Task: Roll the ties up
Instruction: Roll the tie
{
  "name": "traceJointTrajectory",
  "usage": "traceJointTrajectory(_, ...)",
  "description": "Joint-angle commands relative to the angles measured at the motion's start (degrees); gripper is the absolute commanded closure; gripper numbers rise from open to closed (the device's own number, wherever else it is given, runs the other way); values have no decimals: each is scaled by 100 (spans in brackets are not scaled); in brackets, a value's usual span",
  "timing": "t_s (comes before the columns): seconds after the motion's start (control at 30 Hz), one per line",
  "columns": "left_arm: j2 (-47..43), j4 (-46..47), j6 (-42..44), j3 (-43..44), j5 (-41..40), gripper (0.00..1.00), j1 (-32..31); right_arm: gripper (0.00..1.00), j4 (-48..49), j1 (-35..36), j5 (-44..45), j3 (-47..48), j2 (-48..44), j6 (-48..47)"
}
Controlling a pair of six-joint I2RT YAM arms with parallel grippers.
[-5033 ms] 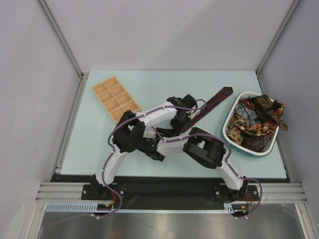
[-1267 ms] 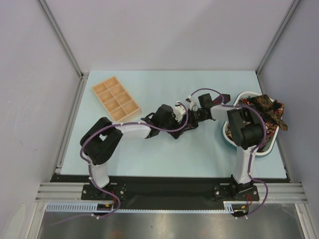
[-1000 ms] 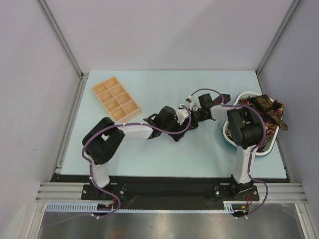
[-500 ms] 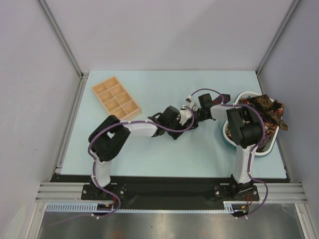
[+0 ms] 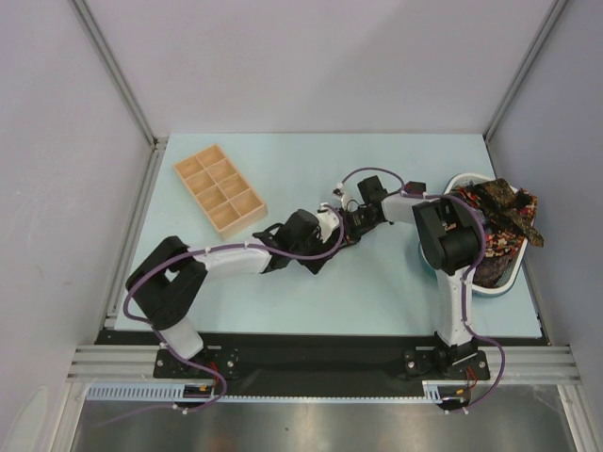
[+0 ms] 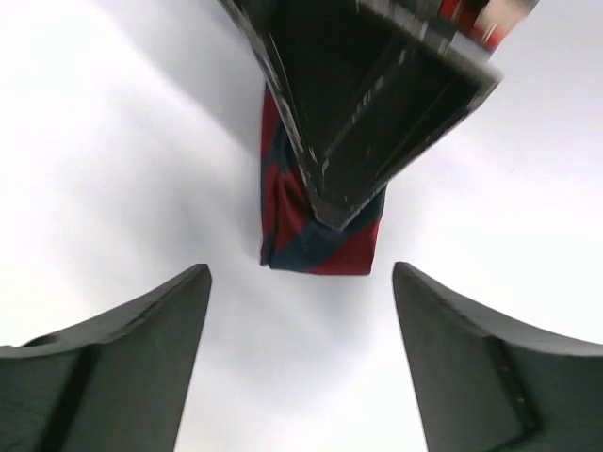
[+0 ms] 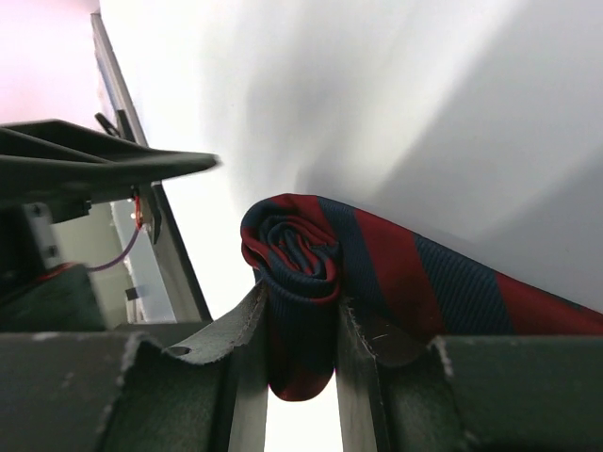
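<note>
Rolled striped tie [image 7: 316,247], pinched by right hand [image 7: 301,320], left hand [image 6: 300,275] seemingly spread

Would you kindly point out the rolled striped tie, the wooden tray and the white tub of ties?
rolled striped tie [image 7: 292,247]: right wrist view, on the spiral end of the roll.
wooden tray [image 5: 241,174]: top external view, on its far rim.
white tub [image 5: 490,290]: top external view, on its near rim.
</note>
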Motion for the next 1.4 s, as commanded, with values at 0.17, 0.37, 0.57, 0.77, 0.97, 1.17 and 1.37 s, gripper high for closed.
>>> traceJointTrajectory(0.17, -69, 250, 103, 205, 23, 12, -17, 81, -251, 59, -44, 190, 450, -286)
traceJointTrajectory(0.37, 291, 461, 253, 381, -2, 10, -9, 80, -347, 59, -36, 339, 503, -312)
traceJointTrajectory(0.57, 591, 417, 376, 706, -64, 9, -8, 80, -233, 76, 17, 252, 450, -181)
traceJointTrajectory(0.77, 863, 444, 464, 785, -126, 17, -17, 79, 39, 68, 52, 32, 397, -49)
traceJointTrajectory(0.97, 1074, 320, 508, 926, 138, 27, -17, 80, 136, 59, 44, -3, 441, 13)
traceJointTrajectory(1.17, 1215, -31, 569, 1075, 243, 46, -9, 79, 268, 33, 8, -100, 406, 92)
traceJointTrajectory(1.37, 1320, -215, 578, 1172, 489, 53, -9, 76, 338, 24, 8, -135, 397, 153)
